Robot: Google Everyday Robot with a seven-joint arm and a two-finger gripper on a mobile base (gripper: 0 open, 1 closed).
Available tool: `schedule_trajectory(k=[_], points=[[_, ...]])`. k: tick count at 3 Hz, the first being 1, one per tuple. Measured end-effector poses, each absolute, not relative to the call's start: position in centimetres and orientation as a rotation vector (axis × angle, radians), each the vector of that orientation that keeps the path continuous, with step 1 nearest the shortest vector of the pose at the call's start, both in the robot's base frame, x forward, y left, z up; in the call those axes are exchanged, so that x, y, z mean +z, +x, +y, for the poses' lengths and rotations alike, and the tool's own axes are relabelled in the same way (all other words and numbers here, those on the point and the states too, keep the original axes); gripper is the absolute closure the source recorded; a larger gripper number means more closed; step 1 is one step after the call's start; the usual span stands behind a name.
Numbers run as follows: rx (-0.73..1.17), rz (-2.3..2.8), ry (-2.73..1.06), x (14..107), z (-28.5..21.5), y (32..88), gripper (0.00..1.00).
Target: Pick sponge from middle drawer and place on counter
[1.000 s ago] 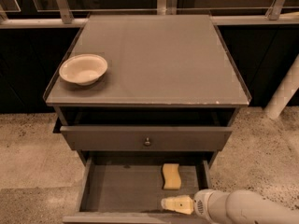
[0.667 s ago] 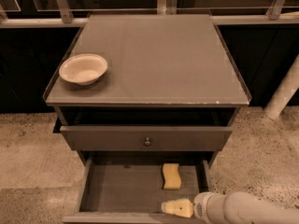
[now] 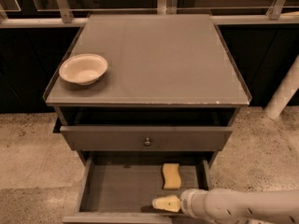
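Observation:
The pale-yellow sponge (image 3: 171, 176) lies on the dark floor of the open middle drawer (image 3: 126, 190), toward its right side. My cream-yellow gripper (image 3: 164, 203) reaches in from the lower right on a white arm. It hangs over the drawer's front right part, just in front of the sponge and apart from it. The grey counter (image 3: 154, 55) above is flat with a thin rim.
A cream bowl (image 3: 83, 69) sits on the counter's left front corner. A grey drawer front with a round knob (image 3: 147, 142) is above the open drawer. A white post (image 3: 282, 92) stands at the right. Speckled floor surrounds the cabinet.
The gripper has drifted slightly left and down along the drawer's front. The sponge has not moved.

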State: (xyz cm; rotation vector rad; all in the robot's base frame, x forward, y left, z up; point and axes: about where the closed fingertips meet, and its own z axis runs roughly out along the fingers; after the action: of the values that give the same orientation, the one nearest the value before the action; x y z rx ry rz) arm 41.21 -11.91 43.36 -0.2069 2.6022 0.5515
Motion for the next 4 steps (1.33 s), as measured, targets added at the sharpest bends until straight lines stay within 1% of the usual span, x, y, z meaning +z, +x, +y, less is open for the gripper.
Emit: schedule_trajectory(k=[1,3,4], points=[[0.547,2.554,-0.221,41.8,-10.4,44.5,0.0],[0.556,2.567,-0.185,40.9,-10.4,44.3,0.0],[0.543,2.571,-0.206,39.3,-10.0,45.2,0.0]])
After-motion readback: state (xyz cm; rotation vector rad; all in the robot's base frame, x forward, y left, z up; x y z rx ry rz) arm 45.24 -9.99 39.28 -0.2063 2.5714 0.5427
